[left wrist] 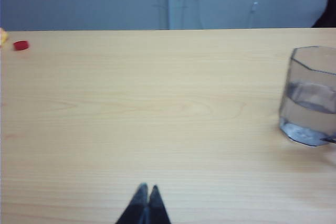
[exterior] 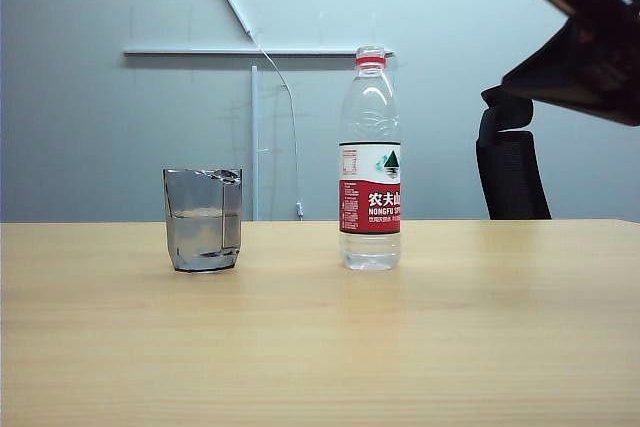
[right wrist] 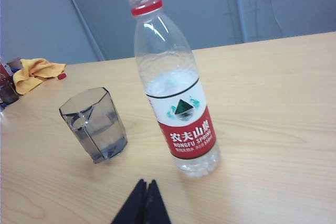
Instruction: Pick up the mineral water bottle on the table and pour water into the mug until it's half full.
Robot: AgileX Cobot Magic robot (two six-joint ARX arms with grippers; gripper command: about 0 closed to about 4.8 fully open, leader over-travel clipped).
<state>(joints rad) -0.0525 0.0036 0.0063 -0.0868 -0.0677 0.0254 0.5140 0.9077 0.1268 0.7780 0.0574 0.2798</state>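
The mineral water bottle (exterior: 370, 162) (right wrist: 176, 85) stands upright and uncapped on the table (exterior: 320, 347), its water reaching about the top of the red-and-white label. To its left stands the smoky-grey faceted mug (exterior: 203, 219) (left wrist: 311, 95) (right wrist: 95, 124), holding water to roughly half its height. My right gripper (right wrist: 146, 182) is shut with nothing in it, raised well back from the bottle; the right arm (exterior: 585, 32) shows dark at the upper right of the exterior view. My left gripper (left wrist: 148, 187) is shut and empty, low over bare table, away from the mug.
A red cap (left wrist: 20, 45) lies far off on the table. A yellow cloth (right wrist: 35, 72) and a dark object (right wrist: 6, 90) sit at the table's far side. A black chair (exterior: 510, 162) stands behind the table.
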